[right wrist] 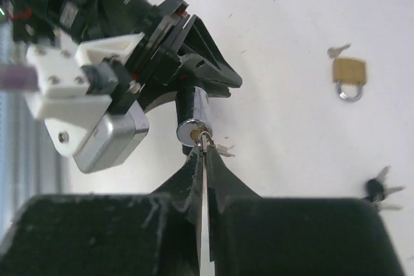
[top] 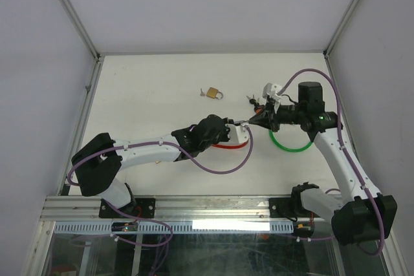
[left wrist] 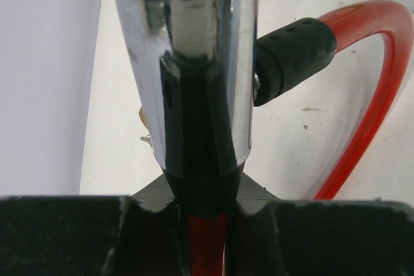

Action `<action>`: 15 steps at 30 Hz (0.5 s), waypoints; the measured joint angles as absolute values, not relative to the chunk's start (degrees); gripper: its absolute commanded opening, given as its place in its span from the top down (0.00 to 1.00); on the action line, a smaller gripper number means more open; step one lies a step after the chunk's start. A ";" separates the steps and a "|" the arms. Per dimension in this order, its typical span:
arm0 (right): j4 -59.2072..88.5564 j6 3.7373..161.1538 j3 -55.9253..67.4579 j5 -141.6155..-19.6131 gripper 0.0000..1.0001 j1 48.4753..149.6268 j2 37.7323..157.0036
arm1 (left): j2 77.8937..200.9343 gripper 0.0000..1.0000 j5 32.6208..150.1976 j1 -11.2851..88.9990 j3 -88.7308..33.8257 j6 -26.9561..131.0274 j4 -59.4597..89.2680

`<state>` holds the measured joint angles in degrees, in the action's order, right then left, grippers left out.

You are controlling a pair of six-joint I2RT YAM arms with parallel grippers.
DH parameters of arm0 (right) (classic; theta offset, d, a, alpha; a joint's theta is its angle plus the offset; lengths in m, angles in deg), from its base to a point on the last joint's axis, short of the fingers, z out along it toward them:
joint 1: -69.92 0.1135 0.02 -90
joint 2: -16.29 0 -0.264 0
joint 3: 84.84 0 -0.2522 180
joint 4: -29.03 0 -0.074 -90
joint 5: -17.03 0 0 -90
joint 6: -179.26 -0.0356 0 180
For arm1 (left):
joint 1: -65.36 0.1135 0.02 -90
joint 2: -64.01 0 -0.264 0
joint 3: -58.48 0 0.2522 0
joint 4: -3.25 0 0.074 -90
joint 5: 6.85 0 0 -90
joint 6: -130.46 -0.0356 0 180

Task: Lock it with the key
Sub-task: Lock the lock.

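Held the shiny silver round metal lock tight in the left claw. Squeezed its dark bottom end between the two black fingers, nearly pressed together, with the lock sticking straight out past the tips.

Saw a thick red plastic cable joined to the lock's side by a black end piece, just right of the left claw. Bent round in a loop and came back in under that claw.

Pinched a small silver key in the right claw, fingers pressed together on it. Sat right at the claw's tips, poked into the gold-coloured hole on the end of the shiny lock (only a little bit of the key showed).

Pointed nose to nose with the left claw, lock in between, both up off the white table.

Saw a thin green cable ring lying flat just behind the right claw, under its arm.

Spotted a small square brass padlock well off to the right of the right claw, up ahead. Found a bunch of black-headed keys on that same side, closer in.
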<state>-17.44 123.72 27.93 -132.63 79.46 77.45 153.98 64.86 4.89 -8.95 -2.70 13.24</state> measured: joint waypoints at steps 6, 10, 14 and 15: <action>-20.17 149.20 30.57 -136.13 1.00 79.51 75.14 | 153.98 1.00 65.78 4.91 -9.04 -2.88 14.16; -25.77 170.71 31.07 -137.96 0.95 79.51 74.77 | 153.98 1.00 66.48 4.91 -9.04 -2.90 14.88; -28.76 185.31 31.60 -138.36 0.90 79.51 74.77 | 153.98 1.00 66.81 4.91 -9.04 -2.85 15.55; -29.18 187.80 31.60 -138.25 0.88 79.51 74.77 | 153.98 1.00 66.81 4.91 -9.08 -2.85 15.60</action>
<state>-29.18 187.80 31.60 -138.25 79.51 74.77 153.98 66.81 4.91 -9.08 -2.85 15.60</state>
